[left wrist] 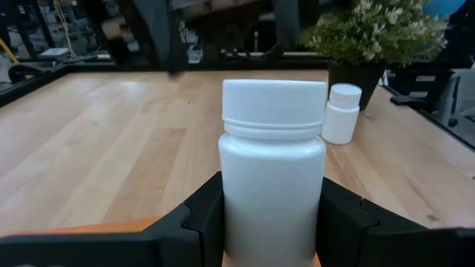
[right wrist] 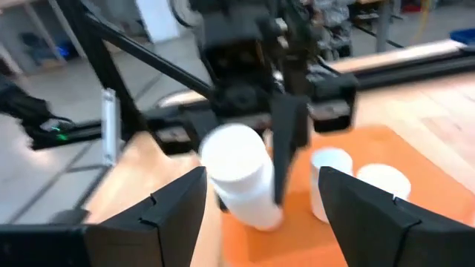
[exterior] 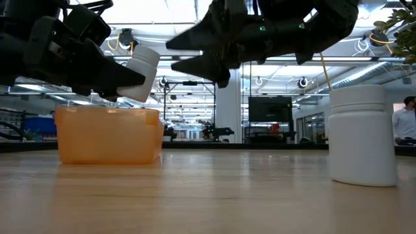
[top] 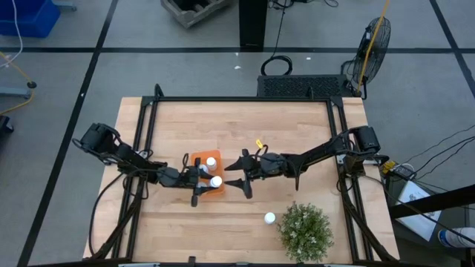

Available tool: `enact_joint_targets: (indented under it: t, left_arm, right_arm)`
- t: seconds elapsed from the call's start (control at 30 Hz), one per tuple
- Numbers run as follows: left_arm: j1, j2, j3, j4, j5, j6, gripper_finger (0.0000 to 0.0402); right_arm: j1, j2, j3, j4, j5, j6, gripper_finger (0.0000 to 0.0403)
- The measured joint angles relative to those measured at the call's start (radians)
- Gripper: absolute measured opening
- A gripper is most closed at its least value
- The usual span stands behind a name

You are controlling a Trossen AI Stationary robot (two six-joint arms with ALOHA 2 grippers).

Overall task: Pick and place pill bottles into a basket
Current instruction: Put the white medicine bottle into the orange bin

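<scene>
My left gripper [top: 210,182] is shut on a white pill bottle [left wrist: 273,163] just above the orange basket [top: 199,160]. Two more bottles [right wrist: 330,178] [right wrist: 382,182] stand inside the basket. Another bottle [top: 269,218] stands on its base on the table next to the green plant. My right gripper [top: 231,176] hovers open just right of the basket, facing the held bottle, nothing between its fingers [right wrist: 178,215]. My left gripper pinches the bottle's body [left wrist: 245,222], below the cap, between its two fingers [left wrist: 200,219]. They reach in roughly level from the table's left. The bottle is lifted clear above the basket's rim, cap up and slightly tilted [exterior: 142,73].
A bushy green plant [top: 306,231] in a dark pot stands at the near right of the wooden table [top: 297,133]. Black frame rails [top: 245,99] run along the table's far, left and right edges.
</scene>
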Motion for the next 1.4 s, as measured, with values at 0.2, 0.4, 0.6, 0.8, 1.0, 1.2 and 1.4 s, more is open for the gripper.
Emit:
enact_joint_targets:
  t: [0.2,0.4,0.6,0.8,1.0,1.2,1.4]
  left_arm:
    - [0.000,0.000,0.000,0.006,0.001,0.006,0.0155]
    - [-0.003,0.000,-0.002,-0.003,0.010,0.006,0.0155]
    - [-0.001,0.000,0.001,-0.002,0.002,0.004,0.0155]
    - [0.001,0.000,0.000,-0.031,0.000,-0.009,0.0154]
    - [0.000,0.000,0.000,-0.040,0.001,-0.012,0.0154]
    - [0.000,0.000,0.000,-0.039,0.001,-0.011,0.0154]
    - [-0.001,0.000,0.000,-0.036,0.001,-0.017,0.0147]
  right_arm:
    - [0.000,0.025,0.000,-0.016,0.039,0.005,0.0251]
    - [0.000,0.093,0.090,-0.081,-0.016,0.014,0.0251]
    - [0.011,0.154,0.255,-0.258,-0.040,-0.063,0.0251]
    - [0.013,0.153,0.270,-0.257,-0.041,-0.082,0.0251]
    - [0.012,0.151,0.271,-0.276,-0.044,-0.079,0.0251]
    - [0.012,0.151,0.271,-0.299,-0.044,-0.068,0.0214]
    - [0.012,0.151,0.271,-0.302,-0.041,-0.080,0.0154]
